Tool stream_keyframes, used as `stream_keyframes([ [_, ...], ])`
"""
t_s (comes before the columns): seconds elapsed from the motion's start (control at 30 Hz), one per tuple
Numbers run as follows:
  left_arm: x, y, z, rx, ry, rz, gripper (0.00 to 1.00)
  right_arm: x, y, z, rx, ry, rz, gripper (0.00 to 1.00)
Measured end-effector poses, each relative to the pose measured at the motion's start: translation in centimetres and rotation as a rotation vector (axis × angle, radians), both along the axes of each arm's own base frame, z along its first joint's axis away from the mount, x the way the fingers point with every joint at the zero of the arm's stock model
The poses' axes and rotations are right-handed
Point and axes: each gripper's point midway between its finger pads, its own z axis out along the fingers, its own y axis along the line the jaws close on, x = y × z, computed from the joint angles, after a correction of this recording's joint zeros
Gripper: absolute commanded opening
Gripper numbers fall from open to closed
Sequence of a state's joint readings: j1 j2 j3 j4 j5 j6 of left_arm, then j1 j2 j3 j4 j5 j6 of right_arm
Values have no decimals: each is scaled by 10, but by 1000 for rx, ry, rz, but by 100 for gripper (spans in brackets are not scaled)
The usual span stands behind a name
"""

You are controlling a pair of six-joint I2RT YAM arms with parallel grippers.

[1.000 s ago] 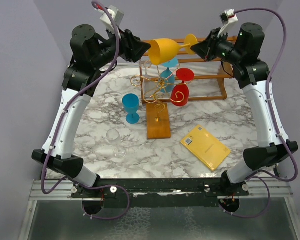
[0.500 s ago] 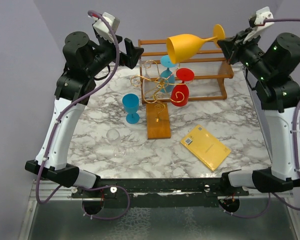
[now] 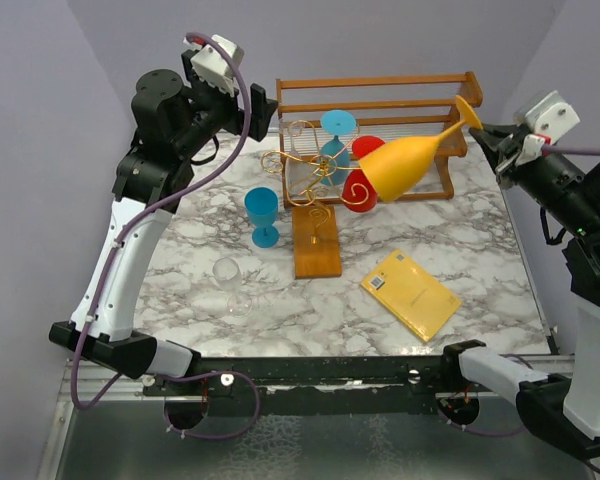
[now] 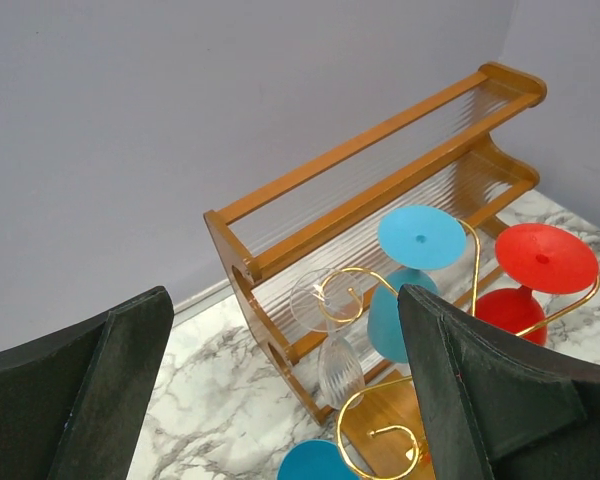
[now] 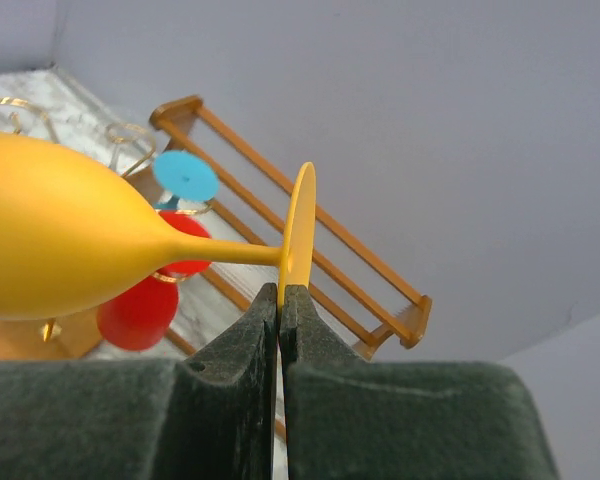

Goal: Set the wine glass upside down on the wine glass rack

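Wine glass point(image 3: 405, 165) hangs pinched by its foot in our right gripper point(image 5: 280, 298), tilted bowl-down in the air just right of the rack point(image 3: 316, 255), not yet hung; our left gripper point(image 3: 263, 110) gapes empty.

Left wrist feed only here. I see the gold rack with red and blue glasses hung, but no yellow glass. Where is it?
Observer: The right gripper is shut on the foot rim of the yellow wine glass, held in the air.
Operator: Near the rack?
Observer: In the top view its bowl points at the wine glass rack and overlaps the hung red glass; not hooked on any wire.
Operator: Table right of the base?
Observer: A yellow booklet lies flat there.
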State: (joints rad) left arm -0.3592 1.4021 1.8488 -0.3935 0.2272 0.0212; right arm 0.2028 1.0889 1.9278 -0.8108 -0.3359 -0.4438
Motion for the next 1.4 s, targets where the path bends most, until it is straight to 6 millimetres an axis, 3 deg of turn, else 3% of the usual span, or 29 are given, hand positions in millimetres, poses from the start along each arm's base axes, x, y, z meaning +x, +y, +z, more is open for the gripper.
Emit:
stream_keyframes([
  [0.17, -2, 8, 2, 19, -22, 30, 98, -19, 17, -30, -164, 36, 149, 1],
  [0.3, -1, 12, 1, 33, -31, 49, 98, -27, 31, -67, -285, 102, 283, 1],
  [0.6, 2, 18, 0, 58, -43, 77, 98, -4, 50, -138, -471, 200, 436, 1],
  [0.73, 5, 22, -1, 77, -52, 100, 98, 5, 61, -159, -552, 189, 482, 1],
  [0.87, 9, 28, -2, 100, -59, 131, 98, 13, 70, -167, -630, 143, 495, 1],
  [1.2, 16, 42, -11, 138, -54, 183, 99, 31, 83, -151, -694, -3, 487, 1],
  [1.4, 17, 44, -11, 142, -56, 190, 99, 45, 89, -151, -750, -52, 476, 1],
])
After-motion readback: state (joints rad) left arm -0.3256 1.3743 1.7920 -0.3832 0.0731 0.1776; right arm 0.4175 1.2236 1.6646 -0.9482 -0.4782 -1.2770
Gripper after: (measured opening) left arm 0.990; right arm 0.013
